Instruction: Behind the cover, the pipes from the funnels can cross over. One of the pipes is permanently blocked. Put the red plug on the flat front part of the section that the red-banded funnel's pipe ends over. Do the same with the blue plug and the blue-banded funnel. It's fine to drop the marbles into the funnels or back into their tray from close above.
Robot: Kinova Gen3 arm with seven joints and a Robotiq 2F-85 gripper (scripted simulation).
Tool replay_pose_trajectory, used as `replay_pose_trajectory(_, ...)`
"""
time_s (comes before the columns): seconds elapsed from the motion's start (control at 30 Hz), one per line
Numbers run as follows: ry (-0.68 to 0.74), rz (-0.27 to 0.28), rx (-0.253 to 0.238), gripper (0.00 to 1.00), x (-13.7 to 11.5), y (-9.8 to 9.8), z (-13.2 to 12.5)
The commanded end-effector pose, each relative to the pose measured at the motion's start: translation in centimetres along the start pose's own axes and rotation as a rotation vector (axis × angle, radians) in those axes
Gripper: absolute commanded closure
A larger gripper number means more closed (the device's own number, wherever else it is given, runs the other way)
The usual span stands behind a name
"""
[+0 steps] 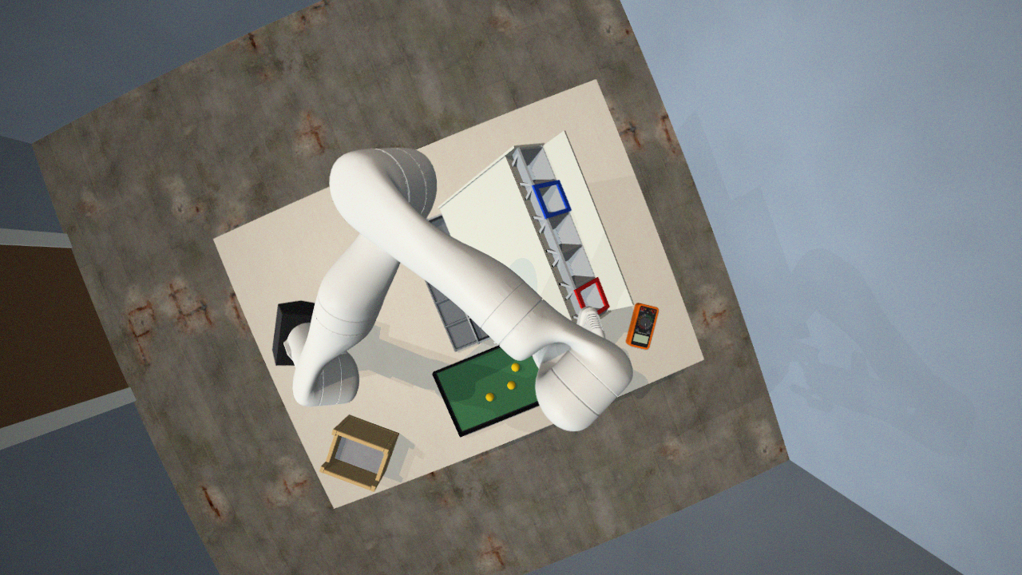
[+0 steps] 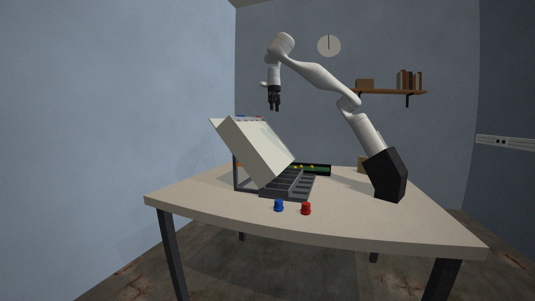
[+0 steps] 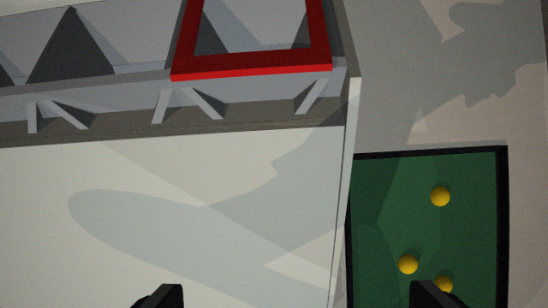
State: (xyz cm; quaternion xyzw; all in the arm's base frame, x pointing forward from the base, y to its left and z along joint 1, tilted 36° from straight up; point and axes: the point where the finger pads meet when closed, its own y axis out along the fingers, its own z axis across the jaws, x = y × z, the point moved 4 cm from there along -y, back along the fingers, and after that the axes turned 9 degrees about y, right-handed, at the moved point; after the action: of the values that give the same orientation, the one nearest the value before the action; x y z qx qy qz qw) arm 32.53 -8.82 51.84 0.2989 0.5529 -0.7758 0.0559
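My gripper (image 2: 274,108) (image 3: 297,295) is open and empty, high above the sloped white cover (image 1: 478,214) (image 2: 258,149) (image 3: 171,171). The red-banded funnel's band (image 1: 604,295) (image 2: 258,116) (image 3: 253,62) is at the cover's upper end; no marble shows in its visible part. The blue band (image 1: 545,184) (image 2: 240,116) is farther along the row. The blue plug (image 2: 278,205) and red plug (image 2: 305,208) stand upright on the table, off the grey sections (image 1: 463,334) (image 2: 273,192). The arm partly hides the sections in the top view; no marble is visible in them.
A green tray (image 1: 464,407) (image 2: 325,170) (image 3: 372,257) beside the cover shows three yellow marbles; the arm hides part of it in the top view. An orange multimeter (image 1: 643,326) lies near the funnels' end. A wooden frame (image 1: 366,429) (image 2: 361,164) stands near a table edge.
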Motion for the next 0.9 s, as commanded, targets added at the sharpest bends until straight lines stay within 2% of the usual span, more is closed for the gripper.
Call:
replay_pose_trajectory(0.0, -0.032, 0.027, 0.002, 0.0, 2.7, 0.1, -0.8)
replay_pose_trajectory(0.13, -0.032, 0.027, 0.002, 0.0, 2.7, 0.1, -0.8)
replay_pose_trajectory(0.17, -0.005, 0.021, -0.002, 0.0, 4.7, 0.2, -0.4)
replay_pose_trajectory(0.7, -0.005, 0.021, -0.002, 0.0, 4.7, 0.2, -0.4)
replay_pose_trajectory(0.73, 0.003, 0.025, -0.009, 0.0, 9.5, 3.1, -4.4)
replay_pose_trajectory(0.8, 0.003, 0.025, -0.009, 0.0, 9.9, 3.3, -4.7)
replay_pose_trajectory(0.87, 0.003, 0.025, -0.009, 0.0, 11.3, 4.1, -5.7)
